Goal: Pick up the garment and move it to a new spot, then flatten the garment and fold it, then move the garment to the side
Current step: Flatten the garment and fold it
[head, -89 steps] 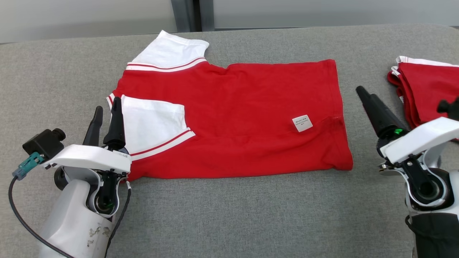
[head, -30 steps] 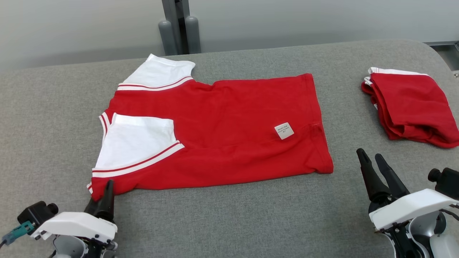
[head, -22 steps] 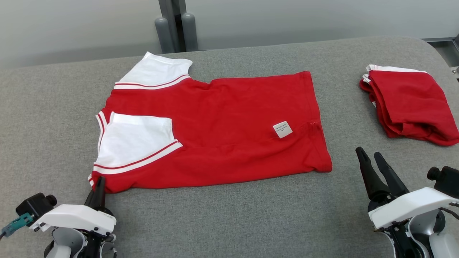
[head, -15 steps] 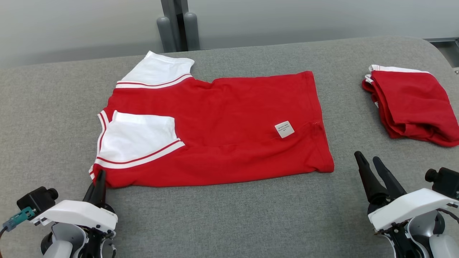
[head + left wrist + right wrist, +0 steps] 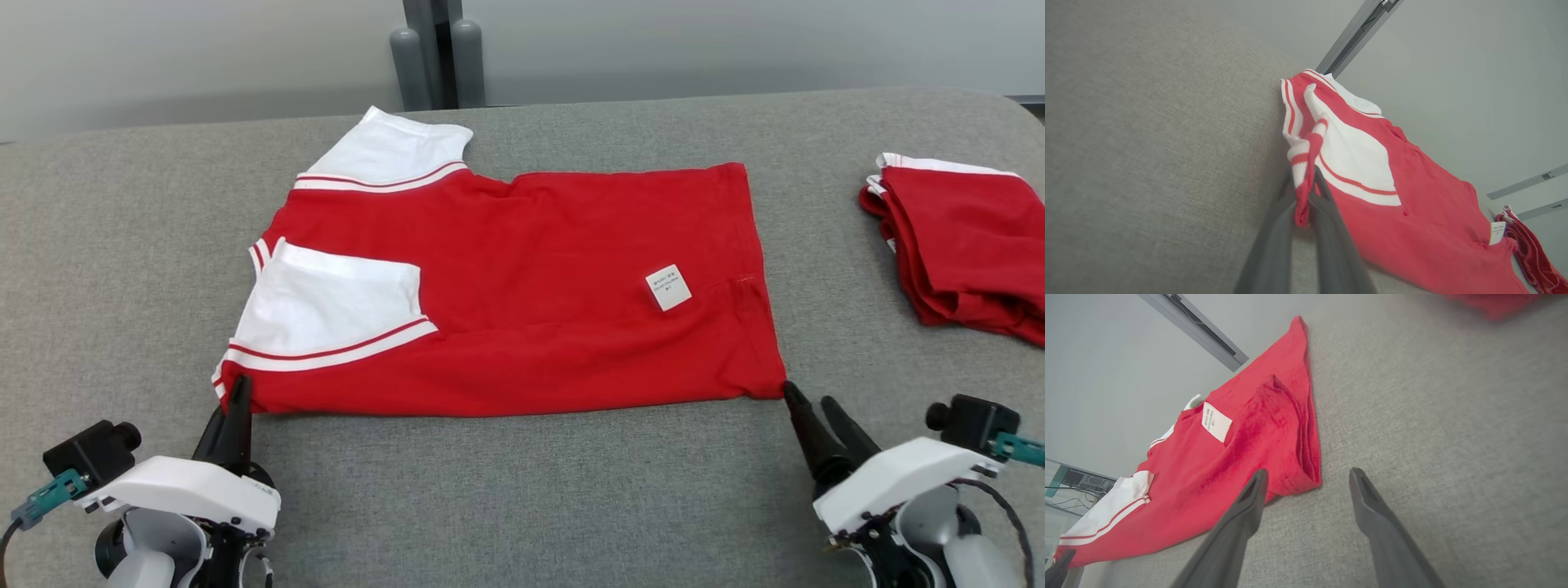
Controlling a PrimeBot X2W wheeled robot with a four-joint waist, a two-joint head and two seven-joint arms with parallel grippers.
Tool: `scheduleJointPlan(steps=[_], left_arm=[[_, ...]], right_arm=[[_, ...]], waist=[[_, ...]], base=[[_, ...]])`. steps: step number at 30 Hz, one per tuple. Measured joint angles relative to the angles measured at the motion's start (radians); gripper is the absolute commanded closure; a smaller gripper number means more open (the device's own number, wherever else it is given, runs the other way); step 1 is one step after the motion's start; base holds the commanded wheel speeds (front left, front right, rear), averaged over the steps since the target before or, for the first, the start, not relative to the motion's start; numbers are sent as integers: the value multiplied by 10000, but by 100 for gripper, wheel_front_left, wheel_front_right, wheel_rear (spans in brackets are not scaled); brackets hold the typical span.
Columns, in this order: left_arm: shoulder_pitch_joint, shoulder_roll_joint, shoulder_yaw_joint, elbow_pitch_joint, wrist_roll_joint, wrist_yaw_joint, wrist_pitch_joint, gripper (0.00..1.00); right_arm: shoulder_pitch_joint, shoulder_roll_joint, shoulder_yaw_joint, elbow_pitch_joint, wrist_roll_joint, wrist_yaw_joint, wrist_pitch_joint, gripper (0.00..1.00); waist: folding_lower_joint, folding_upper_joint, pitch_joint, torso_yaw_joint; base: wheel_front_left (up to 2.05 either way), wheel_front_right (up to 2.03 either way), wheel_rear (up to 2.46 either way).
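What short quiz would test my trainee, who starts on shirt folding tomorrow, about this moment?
1. True or false: the left gripper is shut on a near corner of the shirt.
2. The right gripper is: A) shut on the shirt; B) open at the shirt's near hem corner; C) shut and empty.
3. What lies on the table off to the robot's right of the shirt?
Key: 1 true. 2 B. 3 a pile of folded red clothes.
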Motion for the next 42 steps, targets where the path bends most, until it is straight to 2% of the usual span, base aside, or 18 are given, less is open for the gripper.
scheduleJointPlan(steps=[11, 12, 13, 15, 16, 17, 18, 24, 29, 35, 42], left_arm=[[9, -98, -245, -445, 100, 207, 130, 100], [7, -100, -259, -468, 105, 219, 136, 100], [7, -98, -263, -489, 105, 221, 138, 100], [7, -98, -278, -504, 105, 222, 138, 100], [7, -96, -282, -510, 105, 222, 138, 100], [8, -92, -282, -520, 105, 222, 138, 100], [9, -84, -286, -533, 105, 222, 138, 100], [88, -23, -265, -788, 123, 226, 65, 100], [393, 61, -219, -1306, 180, 330, -25, 100], [1252, 17, -238, -2205, 192, 550, -194, 100], [2512, -136, -274, -3162, 196, 932, -403, 100]], right_arm=[[-1904, -23, 949, 2828, 86, 6, -161, 0], [-2057, -27, 1022, 3037, 92, 6, -196, 21], [-2211, -27, 1101, 3250, 92, 6, -211, 51], [-2462, -58, 1254, 3601, 79, 6, -215, 64], [-2559, -67, 1308, 3747, 48, 4, -232, 76], [-2640, -71, 1361, 3870, -4, 4, -282, 76], [-2708, -63, 1415, 3954, -71, 4, -318, 100], [-2813, -8, 1390, 4019, -466, 4, -506, 100], [-2646, -31, 1172, 3235, -660, 4, -466, 100], [-1609, -274, 708, 1442, -817, 4, 96, 100], [246, -196, 13, -1127, -1043, 2, 1154, 100]], waist=[[0, 0, 136, 240], [1, 0, 138, 259], [0, 0, 140, 276], [0, 0, 135, 311], [0, 0, 127, 327], [0, 0, 117, 340], [0, 0, 106, 347], [0, 0, 28, 296], [0, 0, -64, 206], [1, 0, -195, 236], [1, 0, -307, 225]], base=[[0, 0, 0], [0, 0, 0], [0, 0, 0], [0, 0, 0], [0, 0, 0], [0, 0, 0], [0, 0, 0], [0, 0, 0], [0, 0, 0], [0, 0, 0], [0, 0, 0]])
